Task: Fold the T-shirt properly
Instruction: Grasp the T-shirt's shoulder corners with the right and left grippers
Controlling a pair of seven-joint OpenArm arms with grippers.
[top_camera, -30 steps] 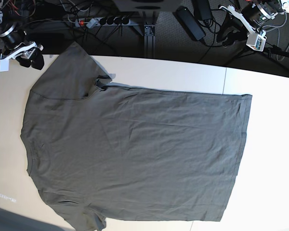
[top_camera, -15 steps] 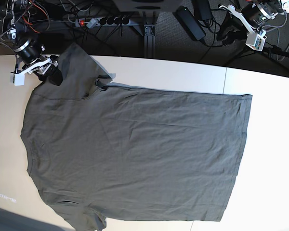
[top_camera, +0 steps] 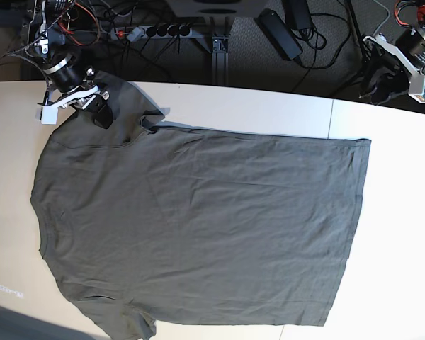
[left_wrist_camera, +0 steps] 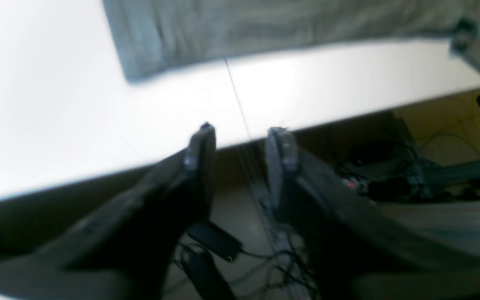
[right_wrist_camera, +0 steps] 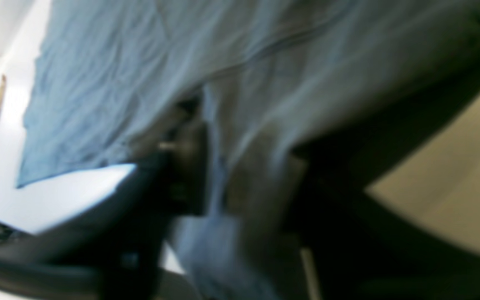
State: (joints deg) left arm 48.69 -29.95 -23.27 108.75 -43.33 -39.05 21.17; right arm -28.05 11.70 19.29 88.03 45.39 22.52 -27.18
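Observation:
The dark olive-grey T-shirt [top_camera: 198, 219] lies flat on the white table [top_camera: 269, 110], collar side at the left and hem at the right. My right gripper [top_camera: 99, 106] is down at the upper sleeve [top_camera: 120, 95]. In the right wrist view the right gripper [right_wrist_camera: 244, 179] has its jaws apart with sleeve cloth [right_wrist_camera: 256, 125] between them; the frame is blurred. My left gripper [top_camera: 382, 79] hangs past the table's far edge at the right, apart from the shirt. In the left wrist view the left gripper [left_wrist_camera: 242, 137] is open and empty over that edge, the shirt's corner [left_wrist_camera: 223, 33] beyond it.
Behind the table's far edge are a power strip [top_camera: 152, 32], a black power adapter [top_camera: 280, 32] and tangled cables. A seam [top_camera: 331, 117] crosses the tabletop at the right. White bare table lies right of the hem [top_camera: 404, 234].
My right gripper has moved right from beside the shirt onto its upper sleeve. My left gripper has shifted right and down toward the table's far edge.

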